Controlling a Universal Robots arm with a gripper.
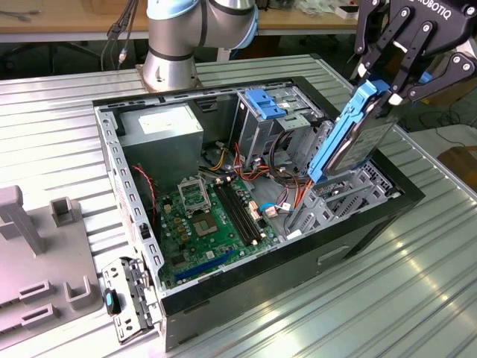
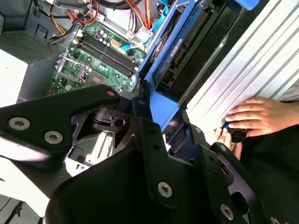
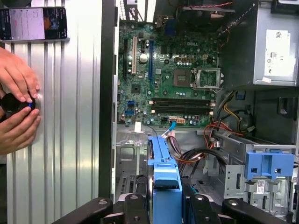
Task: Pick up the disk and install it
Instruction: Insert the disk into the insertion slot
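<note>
Above the open computer case (image 1: 261,294), my gripper (image 1: 378,89) is clamped on the disk (image 1: 350,142) by its upper end. It hangs tilted, lower end just over the drive cage (image 1: 339,203), likely so its blue rails can line up.

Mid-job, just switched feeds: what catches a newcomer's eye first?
The black claw clamps the disk, a flat grey metal drive with bright blue plastic rails, tilted over the open black computer case at the exterior view's right. A person's hand rests on the ribbed metal table beside the case.
</note>
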